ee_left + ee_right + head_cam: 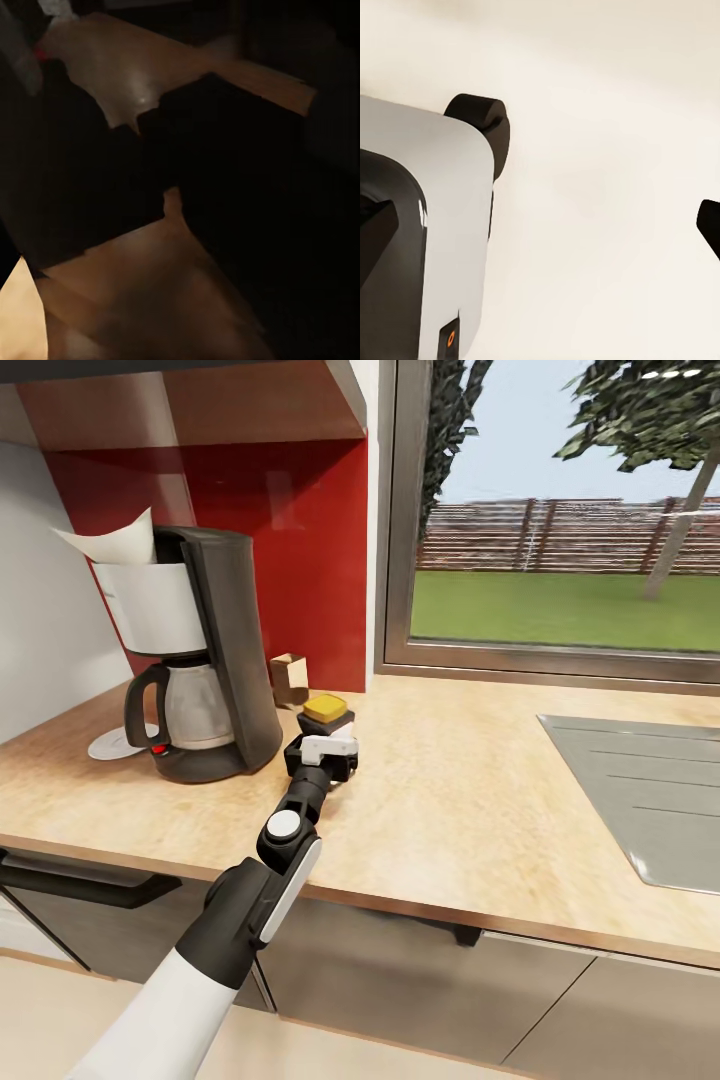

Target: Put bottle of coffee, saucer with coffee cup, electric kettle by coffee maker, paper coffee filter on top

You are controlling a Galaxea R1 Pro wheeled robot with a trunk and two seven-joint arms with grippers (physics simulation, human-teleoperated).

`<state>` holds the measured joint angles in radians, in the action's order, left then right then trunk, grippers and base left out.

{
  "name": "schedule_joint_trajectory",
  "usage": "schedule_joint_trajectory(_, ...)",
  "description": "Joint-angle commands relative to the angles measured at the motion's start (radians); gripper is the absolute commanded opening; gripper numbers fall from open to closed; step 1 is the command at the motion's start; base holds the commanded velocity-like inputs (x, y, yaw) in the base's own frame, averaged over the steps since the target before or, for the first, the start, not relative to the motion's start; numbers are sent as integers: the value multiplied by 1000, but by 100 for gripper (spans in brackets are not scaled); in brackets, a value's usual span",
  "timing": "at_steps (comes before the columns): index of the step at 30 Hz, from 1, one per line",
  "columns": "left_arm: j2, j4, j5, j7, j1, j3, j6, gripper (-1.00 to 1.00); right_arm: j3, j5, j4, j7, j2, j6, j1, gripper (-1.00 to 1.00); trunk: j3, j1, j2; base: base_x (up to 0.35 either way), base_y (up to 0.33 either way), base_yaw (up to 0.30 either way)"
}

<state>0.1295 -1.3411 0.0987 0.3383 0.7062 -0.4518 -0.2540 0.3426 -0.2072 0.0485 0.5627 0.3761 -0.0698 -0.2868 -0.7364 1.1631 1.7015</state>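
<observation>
We are looking over the countertop (470, 800), where the coffee maker (200, 660) is standing at the left, against the red wall panel (300, 510). The paper coffee filter (115, 540) is sitting in its top, one white corner sticking up past the basket. The saucer (112, 744) is lying flat just behind the machine's handle, and the handle is hiding only its right part, so we are seeing most of it.

The left gripper (322, 745) is reaching out over the counter just beside the coffee maker's base, and it is covering the bottle of coffee (326, 708) almost completely (only the tan-orange cap is poking out beyond the fingers). The fingers appear to be sitting around the bottle's body, but we cannot tell whether they are clamping it or merely flanking it. The left wrist view is dark and blurred: we are making out patches of wood grain between black shapes, nothing more.

A small brown box (289, 679) is standing at the wall behind the bottle. A steel sink (650, 790) is running off the right edge, cut off.

The right wrist view is showing the robot's own grey-and-black body over pale floor, with one dark fingertip at each side edge; the jaw spacing is wide.
</observation>
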Motion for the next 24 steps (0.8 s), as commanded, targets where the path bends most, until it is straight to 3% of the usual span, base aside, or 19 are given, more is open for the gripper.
schedule_joint_trajectory(1, 0, -1, 10, 8, 1, -2, -3, 100, 9, -9, 4, 5, 0, -7, -2, 100, -1, 0, 0, 0, 0, 0)
schedule_joint_trajectory(19, -1, -1, 10, 7, 1, -2, -3, 100, 9, -9, 4, 5, 0, -7, -2, 100, -1, 0, 0, 0, 0, 0)
schedule_joint_trajectory(24, -1, -2, 10, 7, 1, -2, -3, 100, 9, -9, 4, 5, 0, -7, -2, 100, -1, 0, 0, -133, 0, 0)
